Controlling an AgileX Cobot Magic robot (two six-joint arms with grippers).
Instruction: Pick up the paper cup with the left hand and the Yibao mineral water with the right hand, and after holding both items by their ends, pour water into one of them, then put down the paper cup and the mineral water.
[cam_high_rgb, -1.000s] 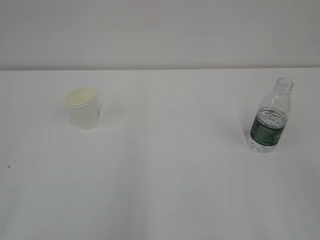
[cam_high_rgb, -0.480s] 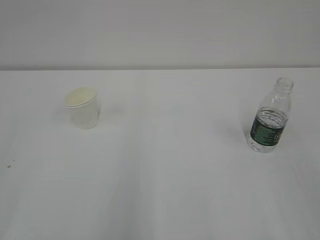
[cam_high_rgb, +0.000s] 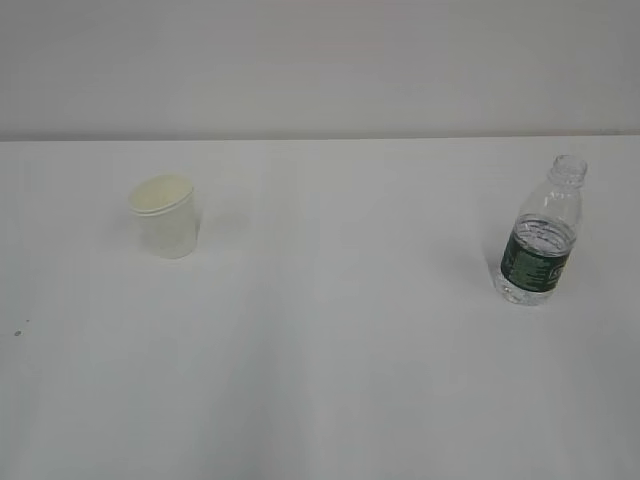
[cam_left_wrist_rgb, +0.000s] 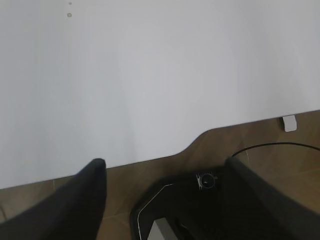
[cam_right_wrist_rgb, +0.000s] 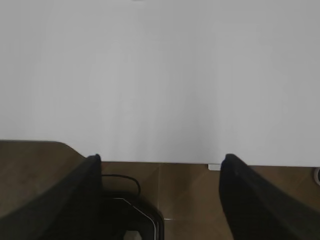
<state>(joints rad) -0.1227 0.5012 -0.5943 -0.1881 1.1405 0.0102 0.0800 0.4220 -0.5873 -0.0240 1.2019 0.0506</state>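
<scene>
The paper cup, small and white with a cream inside, stands upright on the left of the white table. Far to its right stands the Yibao mineral water, a clear ribbed bottle with a dark green label and no cap. Neither arm shows in the exterior view. In the left wrist view my left gripper is open with nothing between its fingers, hanging past the table's near edge. My right gripper is open and empty too, over the near edge. Cup and bottle are out of both wrist views.
A brown floor lies below the table's near edge, with a black base and a dark cable on it. A small dark speck marks the table at the left.
Cup and bottle stand where they stood. No arm has come into the exterior view.
</scene>
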